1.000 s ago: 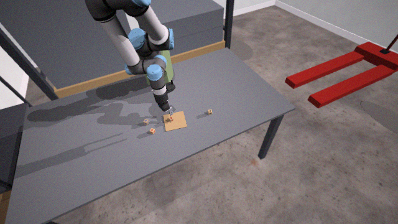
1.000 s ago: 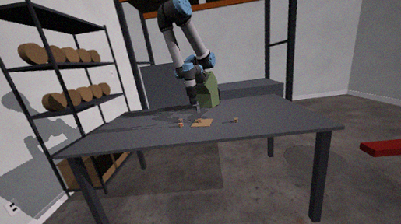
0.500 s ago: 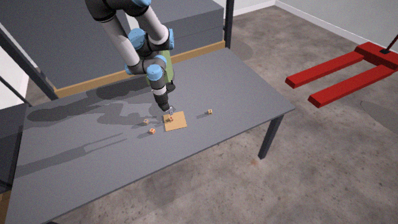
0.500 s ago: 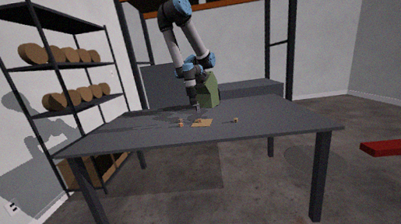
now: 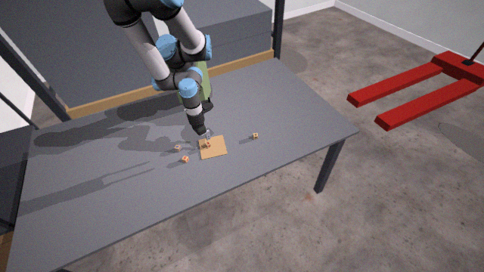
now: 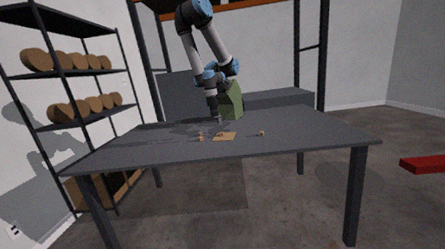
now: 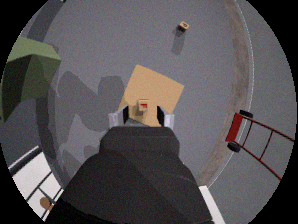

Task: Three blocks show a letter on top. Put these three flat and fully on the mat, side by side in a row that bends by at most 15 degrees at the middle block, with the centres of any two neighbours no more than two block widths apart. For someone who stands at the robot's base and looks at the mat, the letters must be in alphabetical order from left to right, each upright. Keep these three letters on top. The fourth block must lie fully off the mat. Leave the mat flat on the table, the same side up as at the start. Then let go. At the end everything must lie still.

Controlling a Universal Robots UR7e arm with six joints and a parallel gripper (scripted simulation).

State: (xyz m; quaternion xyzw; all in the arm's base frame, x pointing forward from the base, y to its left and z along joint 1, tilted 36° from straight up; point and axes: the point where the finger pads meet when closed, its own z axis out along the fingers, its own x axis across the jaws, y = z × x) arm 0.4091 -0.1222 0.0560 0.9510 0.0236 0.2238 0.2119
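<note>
A tan mat (image 5: 213,147) lies near the middle of the grey table; it also shows in the exterior view (image 6: 224,135) and the wrist view (image 7: 153,92). One small block (image 5: 207,144) with a red mark sits on the mat's corner nearest the arm. My gripper (image 5: 206,134) is open and hangs just above this block, fingers on either side of it in the wrist view (image 7: 141,115). Two blocks (image 5: 177,147) (image 5: 184,159) lie on the table left of the mat. A fourth block (image 5: 255,135) lies right of the mat, also in the wrist view (image 7: 182,27).
A green box (image 6: 231,101) stands at the table's back behind the arm. A shelf rack with brown rolls (image 6: 69,85) stands to the left. A red pallet-fork frame (image 5: 423,91) lies on the floor to the right.
</note>
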